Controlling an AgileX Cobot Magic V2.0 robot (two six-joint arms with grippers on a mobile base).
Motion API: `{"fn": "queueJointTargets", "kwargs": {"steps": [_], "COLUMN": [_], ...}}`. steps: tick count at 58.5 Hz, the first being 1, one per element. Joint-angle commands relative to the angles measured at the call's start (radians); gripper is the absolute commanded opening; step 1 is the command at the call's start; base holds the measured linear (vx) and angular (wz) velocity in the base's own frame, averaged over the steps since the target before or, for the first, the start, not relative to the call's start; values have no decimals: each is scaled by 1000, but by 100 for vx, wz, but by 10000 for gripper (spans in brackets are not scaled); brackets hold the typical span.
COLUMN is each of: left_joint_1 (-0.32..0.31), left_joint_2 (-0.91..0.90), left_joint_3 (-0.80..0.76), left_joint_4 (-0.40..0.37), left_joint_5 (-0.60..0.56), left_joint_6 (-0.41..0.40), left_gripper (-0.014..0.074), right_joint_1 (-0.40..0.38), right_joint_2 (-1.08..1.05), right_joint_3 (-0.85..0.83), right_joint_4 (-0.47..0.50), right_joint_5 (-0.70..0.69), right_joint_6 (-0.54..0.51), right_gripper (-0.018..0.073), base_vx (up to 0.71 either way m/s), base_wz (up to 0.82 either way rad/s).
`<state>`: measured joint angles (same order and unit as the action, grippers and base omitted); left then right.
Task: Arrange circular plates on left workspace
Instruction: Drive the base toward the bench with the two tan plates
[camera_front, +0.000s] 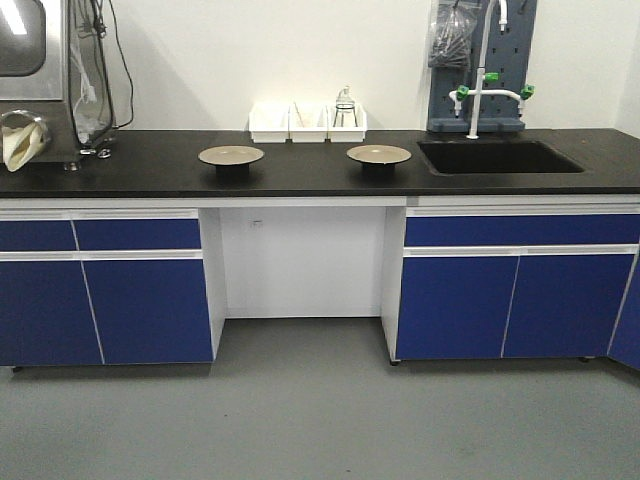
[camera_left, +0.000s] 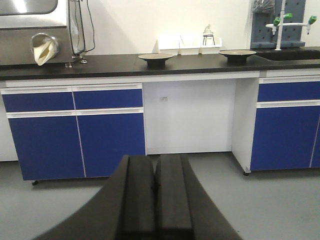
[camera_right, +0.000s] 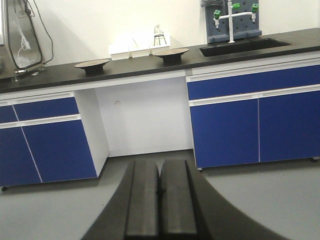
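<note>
Sitting level on the flat matte black desk (camera_front: 130, 175) are two round, glossy beige-tan plates with dark undersides, well apart from each other. The left beige-tan plate (camera_front: 231, 155) lies above the left side of the open knee space. The right beige-tan plate (camera_front: 379, 154) lies above its right side, near the sunken black sink basin (camera_front: 500, 157). Each plate is right way up, its rim lifted off the desk by a dark foot.

Behind the gap between the plates, a row of white rectangular bins (camera_front: 307, 122) stands against the white wall. The rightmost bin holds a clear glass vessel (camera_front: 345, 106). A white tap with green handles (camera_front: 487, 92) rises behind the sink, in front of a grey-blue pegboard (camera_front: 515, 60). At the far left end of the desk stands a stainless steel machine (camera_front: 35, 70). A white edge runs along the front of the desk, with blue cabinet doors (camera_front: 145, 305) below it on both sides of the knee space.

Both arms are held higher than the desk top, well apart from the desk and facing the cabinets. The left arm's fingers (camera_left: 141, 192) are clenched, pad against pad, with only a thin seam between them. The right arm's fingers (camera_right: 144, 197) are clenched in the same way.
</note>
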<state>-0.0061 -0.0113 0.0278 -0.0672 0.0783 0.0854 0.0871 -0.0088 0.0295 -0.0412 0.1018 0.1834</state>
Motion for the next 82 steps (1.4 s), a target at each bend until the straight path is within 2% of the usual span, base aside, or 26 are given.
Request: {"fn": "queueJointTargets", "kwargs": {"steps": [1,40,82], "left_joint_1": [-2,-2,-2], "left_joint_2": [-15,-15,-15], "left_joint_3": [12,12,12], "left_joint_4": [-1,-1,-1], "left_joint_5": [-78,-78,-78], "left_joint_6": [-10,-10,-10], "left_gripper": [2,2,2], "right_joint_1": [-2,-2,-2], "right_joint_2": [-16,-16,-16], "right_joint_3": [6,6,6], "right_joint_4": [-1,-1,-1], "right_joint_5": [-78,-78,-78], "right_joint_6": [-5,-5,-5], "right_gripper": [-5,-5,-5], "base_vx": [4,13,34], "base_wz": [10,0,-2]}}
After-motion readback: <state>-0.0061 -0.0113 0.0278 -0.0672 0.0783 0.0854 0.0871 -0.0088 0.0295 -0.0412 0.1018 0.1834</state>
